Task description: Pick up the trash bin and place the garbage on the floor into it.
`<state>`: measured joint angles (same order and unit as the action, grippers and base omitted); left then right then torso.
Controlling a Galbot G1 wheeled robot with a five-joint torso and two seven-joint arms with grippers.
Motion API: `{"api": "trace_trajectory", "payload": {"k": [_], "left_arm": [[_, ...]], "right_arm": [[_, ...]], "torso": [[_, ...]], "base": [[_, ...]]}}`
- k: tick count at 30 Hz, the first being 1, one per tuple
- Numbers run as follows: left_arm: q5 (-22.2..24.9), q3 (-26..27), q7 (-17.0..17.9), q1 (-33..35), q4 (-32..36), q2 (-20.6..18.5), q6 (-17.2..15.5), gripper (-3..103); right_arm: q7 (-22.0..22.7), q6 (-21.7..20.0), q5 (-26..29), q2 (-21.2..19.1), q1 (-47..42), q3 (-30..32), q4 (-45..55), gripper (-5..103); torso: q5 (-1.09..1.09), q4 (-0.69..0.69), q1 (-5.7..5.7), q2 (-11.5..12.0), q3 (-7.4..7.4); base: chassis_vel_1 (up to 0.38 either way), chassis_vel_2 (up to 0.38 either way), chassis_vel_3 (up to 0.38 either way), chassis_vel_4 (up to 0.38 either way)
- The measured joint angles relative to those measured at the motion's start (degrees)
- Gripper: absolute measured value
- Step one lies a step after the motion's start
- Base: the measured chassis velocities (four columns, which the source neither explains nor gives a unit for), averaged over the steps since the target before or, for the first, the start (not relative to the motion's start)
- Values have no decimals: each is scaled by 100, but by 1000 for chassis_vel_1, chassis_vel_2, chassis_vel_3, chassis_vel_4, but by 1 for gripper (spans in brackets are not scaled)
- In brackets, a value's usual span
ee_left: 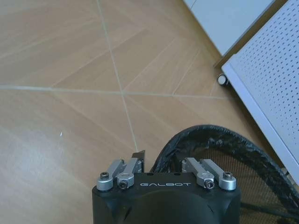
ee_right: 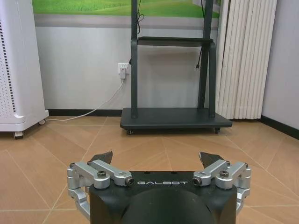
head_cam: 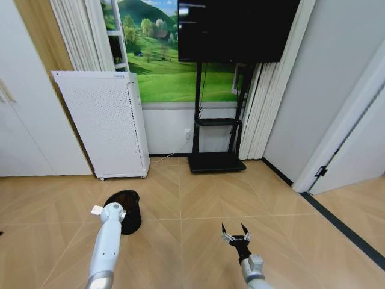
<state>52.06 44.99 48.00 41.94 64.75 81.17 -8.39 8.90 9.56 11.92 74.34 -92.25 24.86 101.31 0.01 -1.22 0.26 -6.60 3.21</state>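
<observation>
- The trash bin [head_cam: 126, 211] stood on the herringbone floor [head_cam: 192, 198], just in front of the white perforated appliance [head_cam: 105, 123].
- The left pincer [ee_left: 161, 161] was partly open at the trash bin's rim, one finger [ee_left: 138, 156] outside the mesh.
- A small white part of the left wrist showed just beside the trash bin.
- The right pincer [head_cam: 236, 232] hovered released above the floor, well apart from the trash bin, facing the black TV stand [ee_right: 173, 116].
</observation>
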Motion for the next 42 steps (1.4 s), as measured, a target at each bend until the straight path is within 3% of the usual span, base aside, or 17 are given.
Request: {"api": "trace_trajectory", "payload": {"k": [5, 8, 11, 12, 13, 14, 15, 17, 18, 19, 21, 23, 25, 29, 35, 38, 42], "left_arm": [[-409, 4, -299, 33, 17, 8, 67, 47], [-978, -7, -859, 249, 320, 21, 72, 64], [-1301, -6, -1137, 330, 435, 28, 112, 69], [-1594, -8, -1369, 399, 541, 34, 156, 74], [-2313, -11, -1984, 612, 880, 61, 271, 80], [-2627, -29, -2279, 738, 1088, 77, 320, 80], [-2627, -29, -2279, 738, 1088, 77, 320, 80], [-3515, -176, -3352, 1343, 1925, 139, 376, 91], [-3742, -306, -3703, 1645, 2230, 172, 375, 96], [-3742, -306, -3703, 1645, 2230, 172, 375, 96], [-4184, -536, -4427, 2256, 2814, 285, 383, 100], [-4326, -583, -4615, 2440, 2955, 312, 399, 100], [-4890, -846, -5248, 3310, 3426, 440, 590, 100], [-5137, -1067, -5459, 3920, 3683, 583, 697, 100], [-5117, -1011, -5565, 4034, 3973, 564, 600, 100], [-5034, -938, -5607, 3993, 4073, 471, 502, 100], [-4817, -786, -5692, 3975, 4305, 334, 168, 100]], "right_arm": [[-9, 25, 9, -12, 2, -11, -30, 100], [-12, 3, 28, 8, 129, -21, -20, 100], [-12, -28, 31, 30, 175, -29, 4, 100], [-12, -47, 32, 48, 201, -31, 23, 100], [-10, -93, 35, 90, 247, -35, 65, 100], [-4, -109, 37, 102, 262, -34, 76, 100], [-4, -109, 37, 102, 262, -34, 76, 100], [23, -154, 35, 141, 333, -34, 106, 100], [37, -167, 34, 151, 370, -35, 107, 100], [37, -167, 34, 151, 370, -35, 107, 100], [88, -176, 52, 170, 495, -32, 78, 100], [99, -176, 61, 174, 537, -31, 48, 100], [151, -172, 91, 209, 779, -35, -160, 100], [168, -171, 105, 330, 1046, -39, -403, 100], [50, -188, 143, 389, 1189, 13, -504, 100], [-185, -284, 245, 371, 1286, 72, -527, 100], [-849, -648, 360, 389, 1519, 330, -574, 100]], "torso": [[-1, 0, 0, 0, 0], [-1, 3, 0, 0, 0], [-1, 3, 0, 0, 0], [-2, 2, 0, 0, 0], [-2, 1, 0, 0, 1], [-1, 1, 0, 0, 1], [-1, 1, 0, 0, 1], [3, 1, -1, 0, -1], [-1, 0, -1, 0, 0], [-1, 0, -1, 0, 0], [-1, -2, -2, 0, -1], [0, -2, -2, 0, -1], [-1, 3, -2, 1, -1], [-1, 3, -2, 1, 0], [0, 0, -1, -1, 3], [-1, 0, 5, -18, 12], [-2, 1, 22, -86, 65]], "base": [[0, 0, 0, 0], [0, 0, 0, 0], [0, 0, 0, 0], [0, 0, 0, 0], [0, 0, 0, 0], [0, 0, 0, 0], [0, 0, 0, 0], [0, 0, 0, 0], [0, 0, 0, 0], [0, 0, 0, 0], [0, 0, 0, 0], [0, 0, 0, 0], [0, 0, 0, 0], [0, 0, 0, 0], [0, 0, 0, 0], [0, 0, 0, 0], [0, 0, 0, 0]]}}
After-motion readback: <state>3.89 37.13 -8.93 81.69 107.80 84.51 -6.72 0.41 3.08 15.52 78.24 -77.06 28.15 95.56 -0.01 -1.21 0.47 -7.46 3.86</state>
